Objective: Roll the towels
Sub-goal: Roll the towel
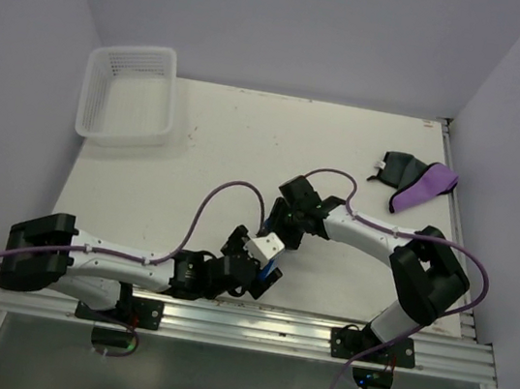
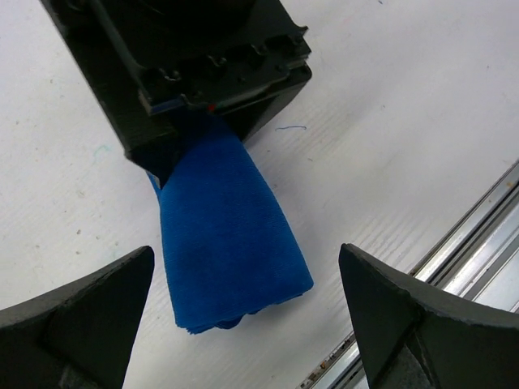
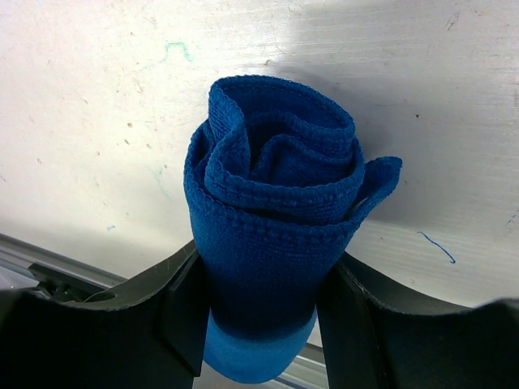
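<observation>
My right gripper (image 3: pixel 259 324) is shut on the blue towel (image 3: pixel 276 203), which is rolled into a tight spiral with its end facing the wrist camera. Both jaws press against the roll's sides. In the left wrist view the blue towel (image 2: pixel 231 243) pokes out from under the right gripper's black body (image 2: pixel 203 73) and lies on the table. My left gripper (image 2: pixel 243 324) is open, its fingers (image 2: pixel 89 316) wide on either side of the roll's near end without touching it. From above, both grippers meet at the table's near edge (image 1: pixel 264 264). The purple towel (image 1: pixel 424 190) and dark grey towel (image 1: pixel 396 166) lie crumpled together at the far right.
A white mesh basket (image 1: pixel 128 92) stands at the far left corner. The metal rail (image 1: pixel 318 330) along the table's near edge runs just in front of the roll. Walls close in the table on the left, back and right.
</observation>
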You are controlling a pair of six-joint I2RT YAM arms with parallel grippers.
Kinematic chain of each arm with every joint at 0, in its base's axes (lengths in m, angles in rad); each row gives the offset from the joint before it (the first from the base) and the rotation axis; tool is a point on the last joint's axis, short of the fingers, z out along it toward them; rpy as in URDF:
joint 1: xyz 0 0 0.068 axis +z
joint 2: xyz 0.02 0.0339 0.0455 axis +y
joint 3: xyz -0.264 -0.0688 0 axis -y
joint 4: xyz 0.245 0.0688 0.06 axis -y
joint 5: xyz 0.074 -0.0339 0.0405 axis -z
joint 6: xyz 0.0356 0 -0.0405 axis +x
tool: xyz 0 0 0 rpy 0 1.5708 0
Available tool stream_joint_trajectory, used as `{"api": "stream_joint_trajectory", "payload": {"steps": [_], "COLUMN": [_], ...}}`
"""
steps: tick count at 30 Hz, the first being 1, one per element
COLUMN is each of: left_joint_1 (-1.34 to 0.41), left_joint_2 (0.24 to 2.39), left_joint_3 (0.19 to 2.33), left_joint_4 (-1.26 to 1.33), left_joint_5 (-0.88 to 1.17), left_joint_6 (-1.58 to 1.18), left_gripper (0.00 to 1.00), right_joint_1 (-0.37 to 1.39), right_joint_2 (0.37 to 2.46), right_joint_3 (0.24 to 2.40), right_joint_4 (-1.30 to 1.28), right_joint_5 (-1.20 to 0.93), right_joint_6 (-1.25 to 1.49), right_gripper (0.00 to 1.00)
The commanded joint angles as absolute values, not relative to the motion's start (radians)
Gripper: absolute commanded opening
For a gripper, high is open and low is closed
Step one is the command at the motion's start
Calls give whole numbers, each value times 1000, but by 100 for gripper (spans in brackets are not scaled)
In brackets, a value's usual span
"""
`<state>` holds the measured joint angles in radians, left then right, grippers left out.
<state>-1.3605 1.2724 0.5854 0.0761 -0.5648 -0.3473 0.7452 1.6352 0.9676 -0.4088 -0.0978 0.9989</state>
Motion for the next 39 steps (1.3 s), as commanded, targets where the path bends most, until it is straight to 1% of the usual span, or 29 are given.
{"api": "stream_joint_trajectory", "payload": {"steps": [1, 12, 14, 19, 20, 22, 23, 25, 26, 29, 34, 37, 39], "left_joint_1": [-1376, -1358, -1358, -1356, -1358, -1358, -1356, -1356, -1356, -1358, -1358, -1358, -1359], "left_joint_2": [1318, 1549, 1590, 1631, 1632, 1637, 1638, 1641, 1641, 1647, 1666, 1666, 1664], "left_joint_3": [646, 802, 824, 828, 818, 810, 799, 792, 785, 773, 750, 736, 724], "left_joint_4": [74, 2, -49, -87, -83, -77, -66, -60, -54, -52, -48, -40, -31], "left_joint_5": [-589, -609, -618, -647, -646, -641, -634, -630, -629, -621, -611, -609, -611], "left_joint_6": [-265, -331, -344, -393, -397, -408, -410, -420, -422, -429, -462, -480, -486], "left_gripper": [100, 100, 99, 92, 88, 84, 77, 71, 65, 56, 53, 48, 44], "right_joint_1": [742, 744, 744, 742, 744, 744, 744, 742, 742, 742, 739, 736, 732], "right_joint_2": [1638, 1623, 1618, 1608, 1608, 1606, 1606, 1605, 1603, 1598, 1594, 1594, 1594], "right_joint_3": [1014, 999, 994, 986, 985, 982, 982, 979, 977, 971, 965, 965, 965], "right_joint_4": [-440, -446, -446, -449, -448, -446, -443, -446, -445, -446, -446, -448, -452], "right_joint_5": [-123, -114, -112, -109, -109, -112, -112, -114, -114, -114, -115, -115, -115], "right_joint_6": [992, 1006, 1009, 1011, 1011, 1012, 1012, 1012, 1012, 1012, 1014, 1014, 1014], "right_gripper": [52, 53, 53, 53, 54, 54, 54, 54, 54, 54, 56, 60, 61]}}
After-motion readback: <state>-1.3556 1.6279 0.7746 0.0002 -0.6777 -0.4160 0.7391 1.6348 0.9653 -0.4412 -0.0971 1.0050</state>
